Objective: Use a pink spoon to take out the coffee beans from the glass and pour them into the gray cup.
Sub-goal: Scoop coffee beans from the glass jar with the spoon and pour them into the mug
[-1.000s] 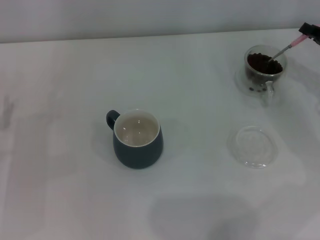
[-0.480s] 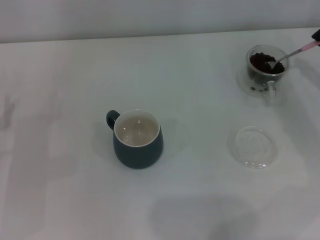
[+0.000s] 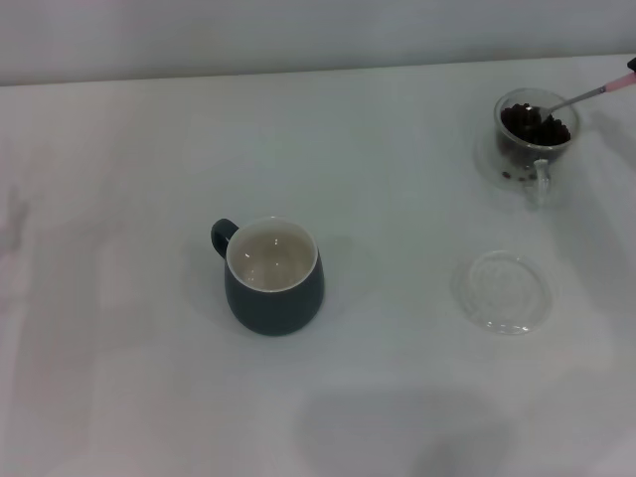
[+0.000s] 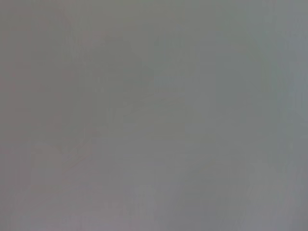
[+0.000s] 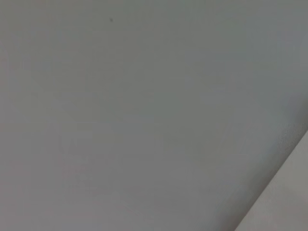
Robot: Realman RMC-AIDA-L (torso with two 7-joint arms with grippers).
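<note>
While coffee beans [image 3: 535, 125] fill the glass [image 3: 530, 139] at the table's far right, the pink spoon [image 3: 576, 98] dips into them; the gray cup [image 3: 271, 275] sits empty mid-table; right gripper most likely holds the spoon's handle

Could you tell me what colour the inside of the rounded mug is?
Cream-white inside the dark blue-gray ceramic mug; the head view shows it best.

My work surface: a plain white table [image 3: 139, 378]. The gray cup [image 3: 273, 276] stands near its middle, handle toward my far left, cream inside bare. The glass [image 3: 533, 137] sits at the far right, well apart, dark coffee beans [image 3: 535, 126] inside. A flat clear saucer [image 3: 503, 290] lies nearer me, below the glass.
</note>
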